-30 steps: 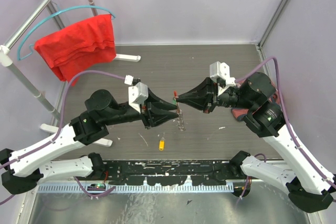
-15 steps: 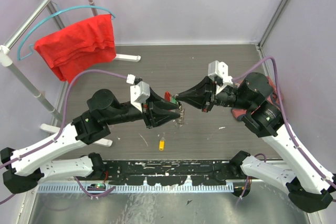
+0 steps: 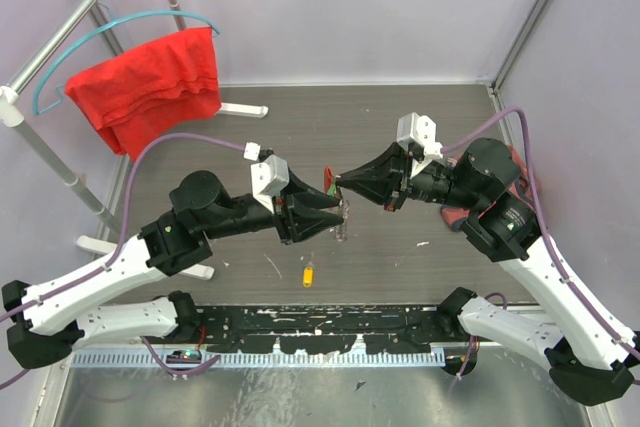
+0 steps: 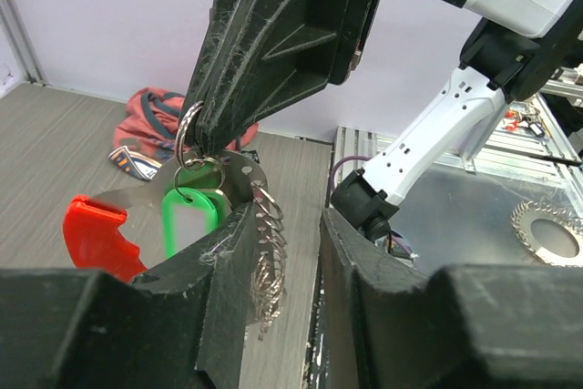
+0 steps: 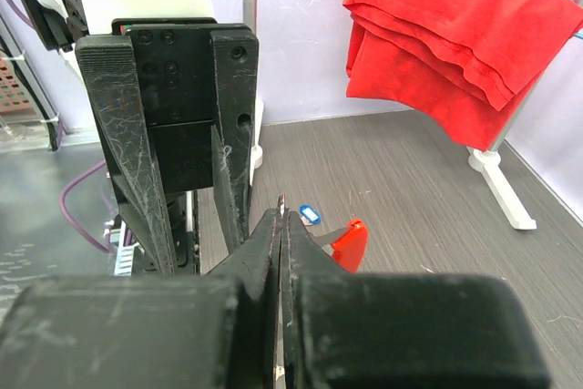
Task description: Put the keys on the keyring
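Currently the right gripper [image 4: 202, 129] pinches the green tag's thin metal ring [image 4: 191, 216] (left gripper [image 4: 287, 218] spread), beside the rest of the keyring [image 4: 96, 234]: red bar, wavy silver loop.

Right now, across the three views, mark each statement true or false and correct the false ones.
1. The right gripper is shut on a thin metal ring. True.
2. A yellow-tagged key lies on the table. True.
3. The green tag lies flat on the table. False: it hangs in the air beside the red bar.
4. The red cloth is spread on the table. False: it hangs from a hanger.
5. The left gripper has its jaws pressed together. False: they stand apart.
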